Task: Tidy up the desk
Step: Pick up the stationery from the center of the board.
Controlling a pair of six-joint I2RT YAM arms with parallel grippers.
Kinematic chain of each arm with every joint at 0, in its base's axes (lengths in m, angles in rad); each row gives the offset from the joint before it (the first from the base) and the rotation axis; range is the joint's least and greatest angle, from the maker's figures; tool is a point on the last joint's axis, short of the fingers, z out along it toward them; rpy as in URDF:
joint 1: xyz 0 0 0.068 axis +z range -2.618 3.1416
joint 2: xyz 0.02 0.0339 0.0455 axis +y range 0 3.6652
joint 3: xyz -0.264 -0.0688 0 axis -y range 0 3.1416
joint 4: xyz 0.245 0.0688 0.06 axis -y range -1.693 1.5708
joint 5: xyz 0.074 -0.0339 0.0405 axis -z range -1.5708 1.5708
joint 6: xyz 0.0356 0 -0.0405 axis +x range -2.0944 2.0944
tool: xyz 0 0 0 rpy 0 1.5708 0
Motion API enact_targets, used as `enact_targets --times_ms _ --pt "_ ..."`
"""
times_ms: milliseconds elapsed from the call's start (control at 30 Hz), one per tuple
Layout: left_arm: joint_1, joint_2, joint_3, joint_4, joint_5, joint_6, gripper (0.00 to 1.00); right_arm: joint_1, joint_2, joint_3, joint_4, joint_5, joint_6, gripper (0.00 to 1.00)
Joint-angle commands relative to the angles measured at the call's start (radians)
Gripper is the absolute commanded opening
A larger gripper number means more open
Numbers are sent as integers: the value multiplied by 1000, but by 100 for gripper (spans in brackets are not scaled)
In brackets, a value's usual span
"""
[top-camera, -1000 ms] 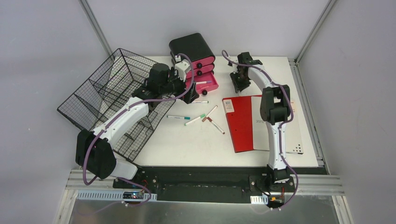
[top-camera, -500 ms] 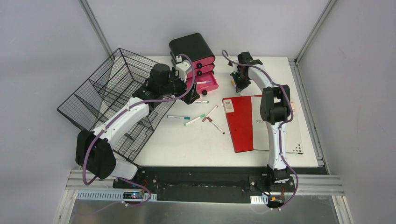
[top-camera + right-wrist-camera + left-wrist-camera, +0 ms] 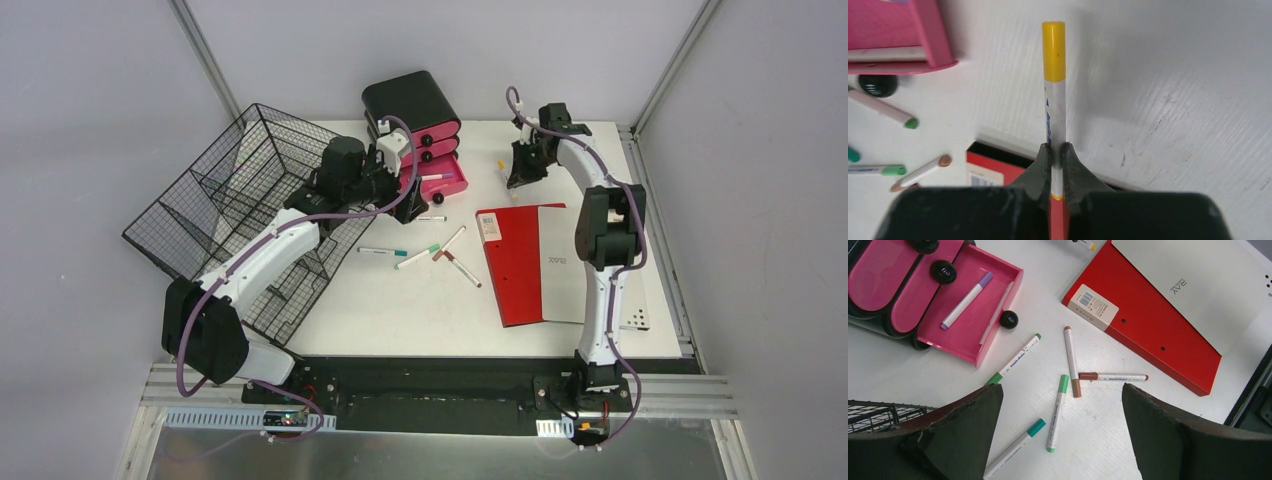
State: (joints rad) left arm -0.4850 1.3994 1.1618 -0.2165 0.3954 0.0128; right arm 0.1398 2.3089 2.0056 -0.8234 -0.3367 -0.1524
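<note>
- Right arm's tool: the right gripper (image 3: pixel 1054 150) is pinching a yellow marker (image 3: pixel 1054 95) low on its white barrel. The yellow cap points away from the wrist.
- From above, the right gripper (image 3: pixel 520 172) sits over the far part of the desk (image 3: pixel 400 300), beyond the red-and-white notebook (image 3: pixel 520 265) and to the right of the pink drawer unit (image 3: pixel 415 120).
- The marker seems to be lifted off the white surface, but the wrist view does not make this certain.
- The left gripper (image 3: pixel 1060 390) is spread wide and holds nothing. It hangs over a scatter of markers beside the open drawer (image 3: pixel 968 315).
- The open drawer is the lowest of the unit, and a purple-capped marker (image 3: pixel 965 300) lies inside it.
- Five markers lie loose on the desk (image 3: pixel 1128 450) between the drawer and the notebook (image 3: pixel 1148 325).
  - A green-tipped marker (image 3: pixel 1015 359) lies just beside the drawer front.
  - A brown marker (image 3: pixel 1071 362) and a red-brown marker (image 3: pixel 1113 376) lie nearest the notebook.
  - A green-capped marker (image 3: pixel 1057 412) and a teal-capped marker (image 3: pixel 1015 447) lie nearer the left fingers.
- The desk is the large white tabletop under everything. A black wire basket (image 3: pixel 230 210) stands tilted at its left edge, and the arm bases are at its near edge.
</note>
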Motion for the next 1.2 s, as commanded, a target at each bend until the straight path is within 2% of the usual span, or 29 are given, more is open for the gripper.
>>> enact_targets --times_ms 0,267,633,800,933,1033,1167 --pt "-7 -32 -4 38 24 -9 92 -10 -165 -60 81 -161 86 0" --pt "-9 -20 -11 77 102 -57 92 -25 -357 -285 172 -414 162 0" --pt "-9 -1 -42 205 253 -157 93 -58 -592 -576 346 -907 173 0" --pt "-10 4 -48 265 310 -197 93 -76 -641 -640 424 -1014 194 0" --pt "-9 0 -54 316 336 -261 92 -77 -671 -709 613 -1070 314 0" --pt "-9 7 -76 412 343 -386 92 -78 -683 -718 636 -1070 314 0" --pt "-18 31 -170 673 329 -618 92 -72 -687 -720 636 -1070 314 0"
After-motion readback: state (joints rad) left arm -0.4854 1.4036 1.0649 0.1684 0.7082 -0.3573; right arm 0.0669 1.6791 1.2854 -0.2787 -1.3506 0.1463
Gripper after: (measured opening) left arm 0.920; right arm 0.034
